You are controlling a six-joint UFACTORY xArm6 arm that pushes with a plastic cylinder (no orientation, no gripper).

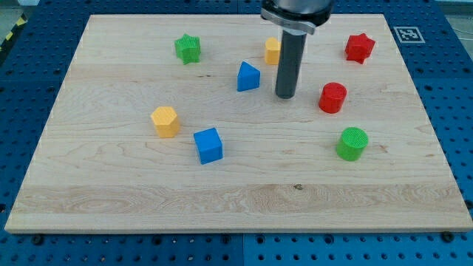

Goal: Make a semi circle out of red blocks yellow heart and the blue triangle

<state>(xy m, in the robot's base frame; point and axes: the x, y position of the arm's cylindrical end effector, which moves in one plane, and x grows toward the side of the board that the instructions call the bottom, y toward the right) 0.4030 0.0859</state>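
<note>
My tip [286, 96] rests on the board right of the blue triangle [247, 76] and left of the red cylinder [332, 97]. The yellow heart [273, 50] sits just above my tip, partly hidden behind the rod. The red star [360, 47] lies near the view's top right. The tip touches no block.
A green star [188, 48] lies at the top left. A yellow hexagon [165, 121] and a blue cube [208, 145] sit left of centre. A green cylinder [352, 143] lies at the right. The wooden board [236, 214] rests on a blue perforated table.
</note>
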